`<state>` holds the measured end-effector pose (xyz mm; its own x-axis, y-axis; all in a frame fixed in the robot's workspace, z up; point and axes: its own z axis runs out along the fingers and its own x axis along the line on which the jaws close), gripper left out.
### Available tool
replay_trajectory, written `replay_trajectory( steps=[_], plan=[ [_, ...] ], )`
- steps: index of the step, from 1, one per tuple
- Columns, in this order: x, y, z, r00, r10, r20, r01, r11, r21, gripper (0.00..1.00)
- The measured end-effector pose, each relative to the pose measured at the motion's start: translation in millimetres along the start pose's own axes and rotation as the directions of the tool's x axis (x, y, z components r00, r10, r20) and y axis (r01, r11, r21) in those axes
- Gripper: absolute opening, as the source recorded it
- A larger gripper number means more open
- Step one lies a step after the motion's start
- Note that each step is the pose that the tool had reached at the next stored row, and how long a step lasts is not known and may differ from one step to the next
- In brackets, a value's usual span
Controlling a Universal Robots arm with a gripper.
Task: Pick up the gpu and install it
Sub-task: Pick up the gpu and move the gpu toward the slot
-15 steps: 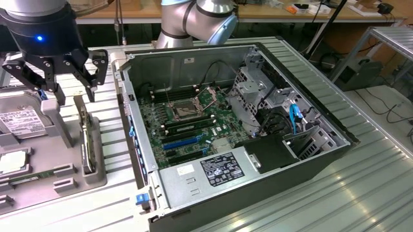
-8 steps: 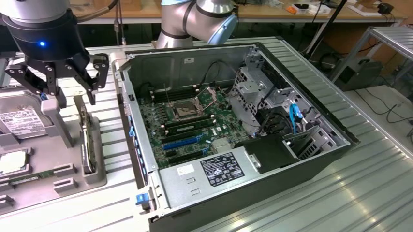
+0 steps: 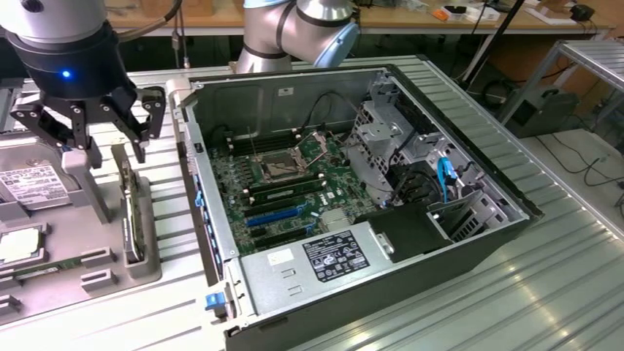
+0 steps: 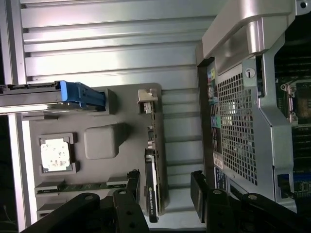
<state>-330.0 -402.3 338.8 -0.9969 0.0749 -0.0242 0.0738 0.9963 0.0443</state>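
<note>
We are holding our gripper (image 3: 117, 152), jaws wide open and empty, just above the gpu (image 3: 130, 219), which is standing on edge in the grey tray (image 3: 142, 272) at the exterior view's left; we are judging this the pick-up step, needing both fingers astride the thin card

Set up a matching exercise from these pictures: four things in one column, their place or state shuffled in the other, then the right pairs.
Things:
1. gpu
2. hand
3. computer case
4. hard drive

Place or state:
A. white label, at the exterior view's left edge
B. open, just above the gpu
C. on edge in a slot of the grey tray
D. side open, motherboard showing

Pairs: 1-C, 2-B, 3-D, 4-A
</note>
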Motion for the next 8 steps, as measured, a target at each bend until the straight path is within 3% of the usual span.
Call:
replay_trajectory(
  steps=[8],
  plan=[
    [-0.7,-12.5,8.2,1.0,0.0,-0.0006,0.0,1.0,0.0,0.54]
  ],
)
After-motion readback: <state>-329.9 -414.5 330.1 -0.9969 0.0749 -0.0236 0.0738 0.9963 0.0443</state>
